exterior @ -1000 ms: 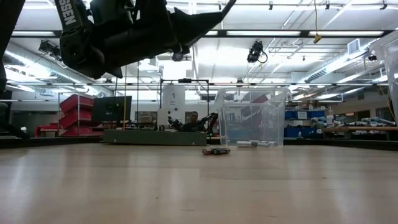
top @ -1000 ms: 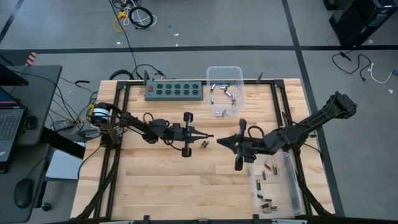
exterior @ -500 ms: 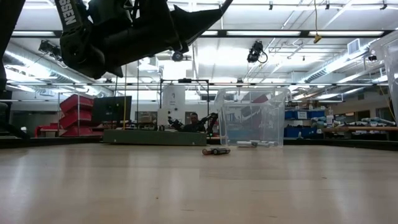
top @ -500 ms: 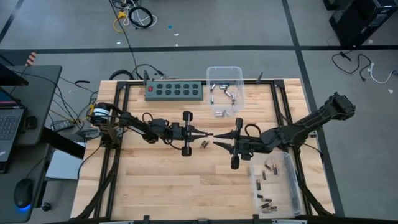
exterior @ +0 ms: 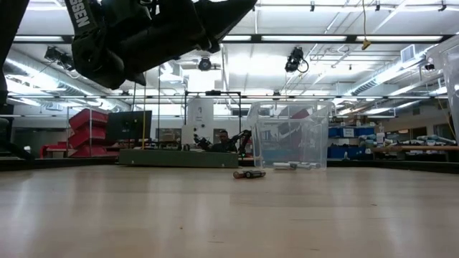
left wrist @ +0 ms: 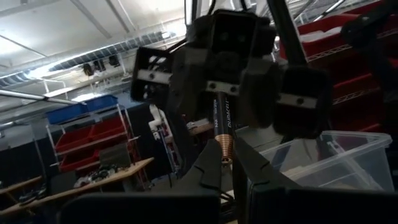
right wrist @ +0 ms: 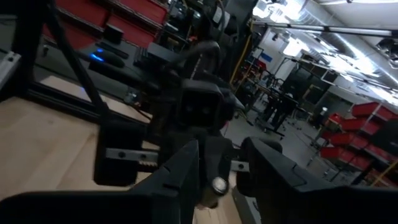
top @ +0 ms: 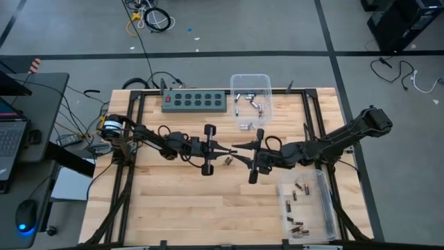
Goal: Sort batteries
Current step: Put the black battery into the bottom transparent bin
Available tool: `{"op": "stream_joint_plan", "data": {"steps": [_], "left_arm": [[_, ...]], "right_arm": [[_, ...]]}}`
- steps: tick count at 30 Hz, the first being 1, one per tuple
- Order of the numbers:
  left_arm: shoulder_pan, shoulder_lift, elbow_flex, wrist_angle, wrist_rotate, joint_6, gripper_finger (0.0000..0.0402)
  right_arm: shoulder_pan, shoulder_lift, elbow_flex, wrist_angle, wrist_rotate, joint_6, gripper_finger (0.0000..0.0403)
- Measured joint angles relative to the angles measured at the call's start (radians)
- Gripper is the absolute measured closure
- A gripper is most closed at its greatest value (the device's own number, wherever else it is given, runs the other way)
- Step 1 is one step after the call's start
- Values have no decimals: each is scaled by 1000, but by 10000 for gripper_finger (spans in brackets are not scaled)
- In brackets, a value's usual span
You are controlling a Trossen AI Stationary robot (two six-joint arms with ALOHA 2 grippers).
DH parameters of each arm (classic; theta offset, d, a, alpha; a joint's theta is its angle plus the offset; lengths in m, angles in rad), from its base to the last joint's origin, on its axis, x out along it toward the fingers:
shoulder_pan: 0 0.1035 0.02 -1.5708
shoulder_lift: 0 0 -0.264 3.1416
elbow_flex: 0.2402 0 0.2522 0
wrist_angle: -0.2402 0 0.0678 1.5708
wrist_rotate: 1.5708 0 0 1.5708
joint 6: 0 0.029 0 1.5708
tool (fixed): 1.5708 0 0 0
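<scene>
Mid-table, left claw pinching a battery, its tip between spread right claw fingers.

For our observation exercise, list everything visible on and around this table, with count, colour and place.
power strip: one, green, back edge
back bin: one, clear, beside the strip
right bin: one, clear, front right corner
silvery batteries: several, in back bin
dark batteries: several, in right bin
loose batteries: about two, dark, centre
held battery: one, black and copper, in left gripper
left gripper: shut on held battery
right gripper: open, facing it
</scene>
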Motion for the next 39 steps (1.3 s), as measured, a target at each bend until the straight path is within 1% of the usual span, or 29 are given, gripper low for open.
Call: {"op": "stream_joint_plan", "data": {"steps": [3,7,10,14,19,22,24,25,27,28,30,33,36,39], "left_arm": [[0,0,9,1,16,0,400],[-1,0,22,1,31,1,400],[-1,0,26,1,44,1,400],[0,0,28,2,47,1,400],[0,0,28,3,37,-4,395],[-1,0,28,1,19,-58,375],[-1,0,31,-7,15,-79,352],[0,0,31,-20,12,-85,337],[0,1,30,-78,11,-104,304],[-1,2,29,-113,7,-108,288],[-1,2,29,-162,-9,-109,255],[0,2,29,-253,-52,-108,218],[0,2,28,-295,-63,-102,195],[-1,2,28,-318,-63,-101,185]], "right_arm": [[-18,0,0,0,-10,3,277],[-29,0,0,-1,-69,-1,276],[-37,0,0,-7,-84,15,284],[-46,0,0,-25,-93,33,316],[-51,0,0,-34,-120,53,381],[-51,-2,0,-30,-115,53,382],[-46,-14,0,-33,-112,54,380],[-40,-24,0,-37,-99,56,381],[-20,-61,0,-62,-39,61,381],[-8,-89,11,-116,2,76,381],[12,-137,55,-294,60,148,381],[34,-199,164,-619,63,339,381],[48,-221,304,-1007,-19,571,381],[51,-213,416,-1381,-190,853,381]]}}
